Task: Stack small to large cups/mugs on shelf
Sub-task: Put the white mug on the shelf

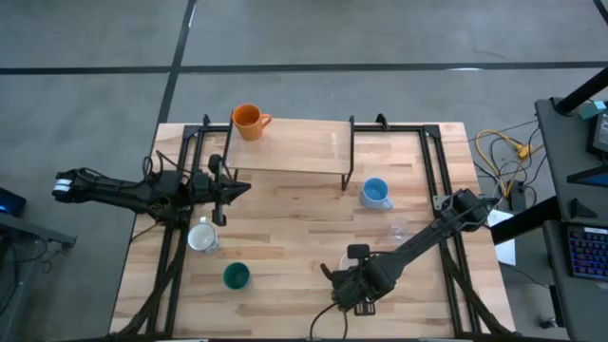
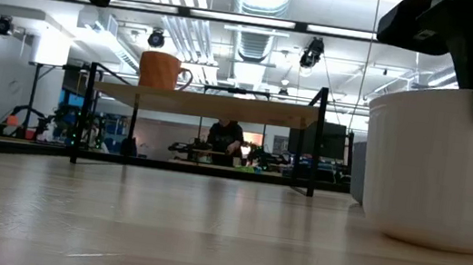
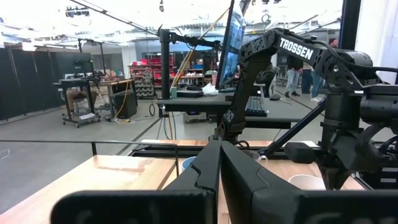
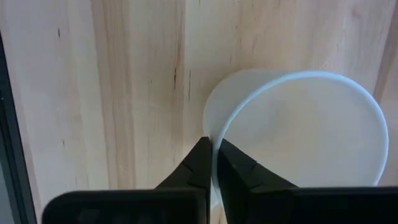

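A light-wood tabletop (image 1: 285,237) carries everything, set on a grey floor, with an open workshop and a person at a far bench beyond it in the low view.

My right gripper (image 4: 213,163) points straight down near the front edge of the table, its two fingers pinched together over the rim of a plain white mug (image 4: 298,130), one finger inside the wall and one outside. In the low view that mug (image 2: 440,169) stands upright on the wood. My right arm runs from its base at the table's right edge diagonally forward to this spot, wrist bent downward.

Nearest around it, a clear glass (image 1: 399,230) stands beside my forearm, and a light blue mug (image 1: 375,193) sits farther back, just by the shelf's right front leg. A dark green cup (image 1: 236,276) stands to the left along the front, and another white mug (image 1: 201,237) a little behind that.

The shelf (image 1: 313,152) crosses the back of the table, with an orange mug (image 1: 248,121) at its left end.

My left gripper (image 1: 245,190) has its fingers closed on nothing, held level above the table near the shelf's left front leg, the arm stretched in from the left edge.
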